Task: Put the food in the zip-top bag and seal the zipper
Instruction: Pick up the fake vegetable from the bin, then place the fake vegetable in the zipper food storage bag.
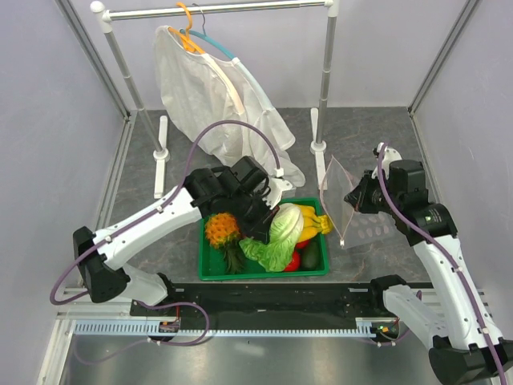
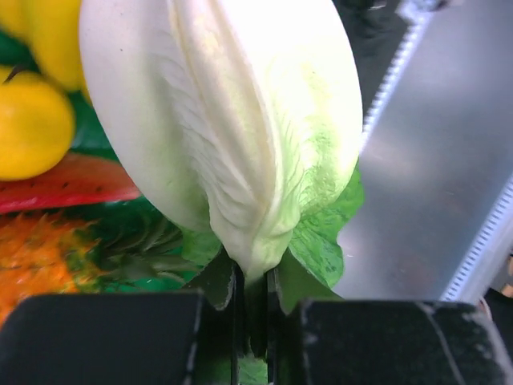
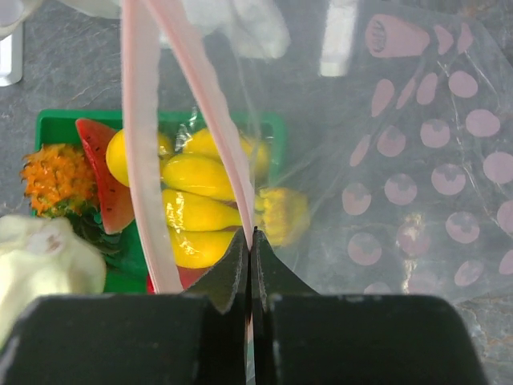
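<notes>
Top external: left gripper (image 1: 263, 223) is well above the green tray (image 1: 256, 275), on the lettuce head (image 1: 282, 234), which is held up above the tray. The zip-top bag (image 1: 353, 210) stands upright just right of the tray, held by the right gripper (image 1: 358, 195)

Left wrist: jaws pinch a pale tip of the lettuce head among its green leaves; round yellow fruit (image 2: 28, 124) at far left

Right wrist: jaws pressed together on the zipper (image 3: 140, 120); bag mouth gapes

Lettuce (image 1: 280, 233): pale green, white-ribbed, tilted, leafy end toward near edge. Yellow fruit (image 3: 120, 156): round, near it. Bag (image 1: 353, 210): clear, pink-dotted, upright, mouth open; zipper (image 3: 140, 160) unsealed.
</notes>
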`<state>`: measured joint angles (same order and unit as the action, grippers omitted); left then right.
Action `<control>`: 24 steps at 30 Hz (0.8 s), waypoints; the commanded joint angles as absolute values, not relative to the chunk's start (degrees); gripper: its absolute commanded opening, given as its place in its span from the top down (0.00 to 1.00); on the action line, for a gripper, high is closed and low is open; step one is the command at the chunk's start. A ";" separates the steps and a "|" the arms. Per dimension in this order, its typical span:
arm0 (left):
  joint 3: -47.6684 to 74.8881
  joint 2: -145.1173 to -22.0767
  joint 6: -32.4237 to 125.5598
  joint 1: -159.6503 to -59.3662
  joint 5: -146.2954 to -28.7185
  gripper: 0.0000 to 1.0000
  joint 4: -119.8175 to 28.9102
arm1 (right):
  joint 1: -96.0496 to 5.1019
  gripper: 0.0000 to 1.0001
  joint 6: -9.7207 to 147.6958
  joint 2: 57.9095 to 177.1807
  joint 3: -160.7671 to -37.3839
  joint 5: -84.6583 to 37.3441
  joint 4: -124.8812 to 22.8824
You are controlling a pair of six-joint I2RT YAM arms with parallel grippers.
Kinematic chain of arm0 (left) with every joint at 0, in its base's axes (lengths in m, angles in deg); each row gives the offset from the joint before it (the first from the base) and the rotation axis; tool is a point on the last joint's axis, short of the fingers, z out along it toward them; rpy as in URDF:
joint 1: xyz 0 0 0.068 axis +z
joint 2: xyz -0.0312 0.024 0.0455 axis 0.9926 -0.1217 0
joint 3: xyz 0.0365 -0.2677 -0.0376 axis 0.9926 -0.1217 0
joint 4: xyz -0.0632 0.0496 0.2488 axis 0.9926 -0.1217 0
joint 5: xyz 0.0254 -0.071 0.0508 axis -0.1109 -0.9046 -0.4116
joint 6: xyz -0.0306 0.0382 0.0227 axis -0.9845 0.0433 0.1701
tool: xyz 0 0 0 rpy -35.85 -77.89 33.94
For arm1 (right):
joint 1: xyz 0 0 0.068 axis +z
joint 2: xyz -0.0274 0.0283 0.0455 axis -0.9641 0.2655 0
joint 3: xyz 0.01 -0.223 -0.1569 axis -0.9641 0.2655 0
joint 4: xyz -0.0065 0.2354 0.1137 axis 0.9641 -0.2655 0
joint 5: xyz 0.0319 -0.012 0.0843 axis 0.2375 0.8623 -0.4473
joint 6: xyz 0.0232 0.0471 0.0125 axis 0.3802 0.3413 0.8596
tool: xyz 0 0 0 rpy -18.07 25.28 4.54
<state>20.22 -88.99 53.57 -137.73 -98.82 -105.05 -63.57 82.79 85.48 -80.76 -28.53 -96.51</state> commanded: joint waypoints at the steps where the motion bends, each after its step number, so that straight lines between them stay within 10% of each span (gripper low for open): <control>1: 30.53 -89.74 59.63 -137.76 -115.00 0.98 -111.44 | -63.79 1.00 77.47 82.52 -80.13 -32.71 -93.12; 24: 46.84 -114.01 51.47 -136.81 -130.22 0.98 -109.52 | -63.70 1.00 67.97 77.60 -81.71 -40.01 -98.83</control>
